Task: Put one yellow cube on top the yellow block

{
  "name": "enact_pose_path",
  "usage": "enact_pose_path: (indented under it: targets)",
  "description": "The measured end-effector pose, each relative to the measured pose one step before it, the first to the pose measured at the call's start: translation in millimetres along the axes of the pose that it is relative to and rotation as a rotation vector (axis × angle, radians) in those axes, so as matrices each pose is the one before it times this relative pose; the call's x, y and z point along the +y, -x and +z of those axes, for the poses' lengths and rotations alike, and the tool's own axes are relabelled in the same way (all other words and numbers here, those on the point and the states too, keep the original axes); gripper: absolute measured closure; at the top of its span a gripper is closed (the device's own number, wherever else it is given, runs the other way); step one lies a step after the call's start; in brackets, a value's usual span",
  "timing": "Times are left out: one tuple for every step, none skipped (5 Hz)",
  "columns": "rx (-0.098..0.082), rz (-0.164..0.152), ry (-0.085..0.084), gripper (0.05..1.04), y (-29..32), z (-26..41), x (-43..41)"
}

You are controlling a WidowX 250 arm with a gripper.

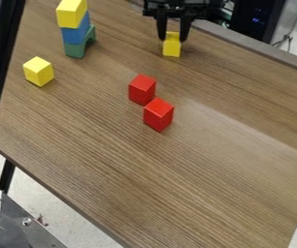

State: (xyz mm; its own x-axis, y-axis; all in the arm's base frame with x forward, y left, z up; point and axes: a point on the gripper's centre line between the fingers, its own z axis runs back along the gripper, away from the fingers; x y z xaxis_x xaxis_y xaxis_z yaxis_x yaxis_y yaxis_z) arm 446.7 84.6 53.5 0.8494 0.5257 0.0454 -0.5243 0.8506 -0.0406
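Left: loose solid-yellow cube (38, 71) on your wood-grain bench (176, 184) | behind it: yellow block (72, 13) atop blue block (76, 33) atop green arched block (75, 50) | middle: two solid-red cubes (142, 89), close together | right, far side: your black two-finger end effector (173, 38) grasps another yellow cube (171, 48)

Stack (76, 35) behind lone cube (38, 72), two cubes (157, 116) right, on table (221, 184)

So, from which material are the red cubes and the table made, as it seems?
Red cubes: probably painted wood, perhaps plastic; even colour, crisp edges, low shine.
Table: likely wood-look laminate with satin finish; brown grain streaks and a soft pale reflection, though real veneer is possible.
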Motion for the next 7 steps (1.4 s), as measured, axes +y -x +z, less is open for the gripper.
enact_pose_path:
  targets:
    - [0.0014, 0.0050, -0.0007, 0.629, 2.99, -2.53, 1.20]
    - [-0.0015, 0.0033, 0.0005, 0.629, 2.53, -0.07, 0.98]
    - [0.0026, 0.0055, 0.0068, 0.629, 1.92, 1.17, -0.52]
    - [-0.0036, 0.0059, -0.0005, 0.629, 7.68, 9.31, 4.42]
    - [-0.0833, 0.0541, 0.0244, 0.629, 4.36, 43.29, 10.86]
    - [-0.0839, 0.0586, 0.0325, 0.629, -2.93, 39.92, 15.57]
    - [-0.0175, 0.0730, -0.0282, 0.629, 0.64, 14.74, 13.24]
